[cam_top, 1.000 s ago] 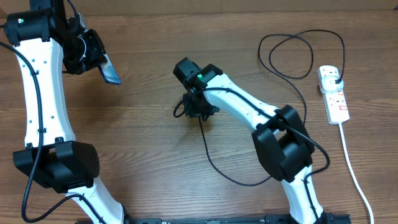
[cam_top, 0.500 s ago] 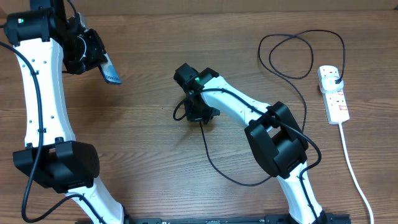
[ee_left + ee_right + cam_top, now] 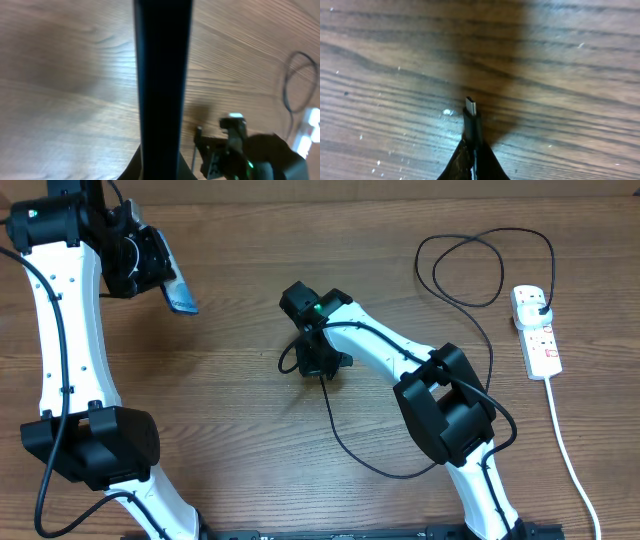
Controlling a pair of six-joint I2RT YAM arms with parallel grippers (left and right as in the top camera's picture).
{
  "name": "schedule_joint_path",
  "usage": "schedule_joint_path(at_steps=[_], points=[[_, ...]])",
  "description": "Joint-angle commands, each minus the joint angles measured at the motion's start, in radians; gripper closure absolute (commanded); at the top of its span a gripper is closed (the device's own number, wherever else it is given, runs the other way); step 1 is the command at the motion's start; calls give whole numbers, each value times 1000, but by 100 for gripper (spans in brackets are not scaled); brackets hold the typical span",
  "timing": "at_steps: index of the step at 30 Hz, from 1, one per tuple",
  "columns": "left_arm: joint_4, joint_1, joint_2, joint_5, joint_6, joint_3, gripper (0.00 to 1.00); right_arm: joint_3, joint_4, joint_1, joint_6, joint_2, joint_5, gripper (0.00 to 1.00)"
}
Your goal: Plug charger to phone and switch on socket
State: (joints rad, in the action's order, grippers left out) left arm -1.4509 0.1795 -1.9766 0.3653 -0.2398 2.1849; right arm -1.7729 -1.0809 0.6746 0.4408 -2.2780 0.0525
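Black charger (image 3: 335,430) cable loops from the centre of the overhead view down toward the bottom and back up to the upper right. Its tip (image 3: 470,106) is where the change is. Over the last second the right gripper (image 3: 472,147) has drawn its jaws together on the cable just behind the connector. In the wrist view the connector now pokes out past the fingertips, close above the table (image 3: 570,60) (touching or just clear, I cannot tell). That arm's elbow (image 3: 445,405) has also swung a little toward the left of the frame. This reads as the pick-up made, so the next step would be bringing tip and port together. The phone (image 3: 181,296) is well apart from the tip, in the upper left of the overhead view. It is held off the table, tilted, in the clamped left gripper (image 3: 150,265), and it has barely shifted; the left wrist view shows it edge-on as a dark bar. At the right edge lies the socket (image 3: 538,340), with the plug (image 3: 538,304) already seated at its upper end. Nothing is near its switches, so switching on is still to do.
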Motion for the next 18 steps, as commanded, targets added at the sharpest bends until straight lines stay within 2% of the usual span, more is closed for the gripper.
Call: schedule_joint_path(at_steps=[1, 3, 5, 7, 11, 14, 18], points=[[47, 2, 35, 421, 245, 10, 96, -43, -6, -40, -87, 18, 198, 96], [61, 2, 35, 756, 398, 10, 96, -81, -2, -93, -175, 92, 450, 96], [69, 2, 35, 923, 461, 10, 96, -93, 12, -155, -240, 194, 682, 96], [76, 2, 35, 990, 462, 10, 96, -93, 18, -192, -250, 280, 778, 96], [77, 2, 35, 1059, 469, 10, 96, -93, 32, -200, -252, 408, 814, 96], [109, 0, 35, 1215, 460, 10, 96, -93, 80, -175, -227, 490, 813, 96], [117, -19, 35, 1216, 452, 10, 96, -93, 155, -130, -144, 496, 785, 96]])
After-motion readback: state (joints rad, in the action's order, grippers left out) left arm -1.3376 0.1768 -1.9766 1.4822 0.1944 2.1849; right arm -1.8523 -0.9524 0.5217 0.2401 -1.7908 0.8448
